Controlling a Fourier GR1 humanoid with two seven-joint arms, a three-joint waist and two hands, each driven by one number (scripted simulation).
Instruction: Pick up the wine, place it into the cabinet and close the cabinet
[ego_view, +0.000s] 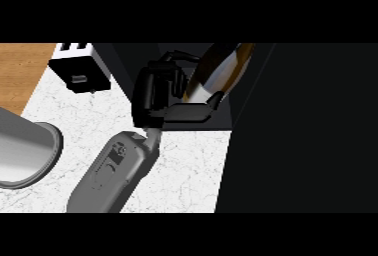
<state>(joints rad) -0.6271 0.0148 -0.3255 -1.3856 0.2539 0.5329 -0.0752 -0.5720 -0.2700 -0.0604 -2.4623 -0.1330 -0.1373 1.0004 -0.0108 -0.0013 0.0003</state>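
The wine bottle (215, 70), dark with a pale, brownish sheen, leans tilted in the upper middle of the head view. My left hand (153, 95) is shut on it from its left side. The fingers (176, 57) curl over the bottle and the thumb (189, 113) lies under its lower end. The grey forearm (114, 170) comes up from the lower left. Hand and bottle stand against the dark opening of the cabinet (303, 125), whose black body fills the right side. The bottle's lower part is hidden by the hand. My right hand does not show.
A black and white boxy appliance (77, 70) stands at the upper left on the white marbled counter (184, 170). A large grey metal canister (22, 150) lies at the left edge. A wooden surface (22, 65) shows at the far upper left.
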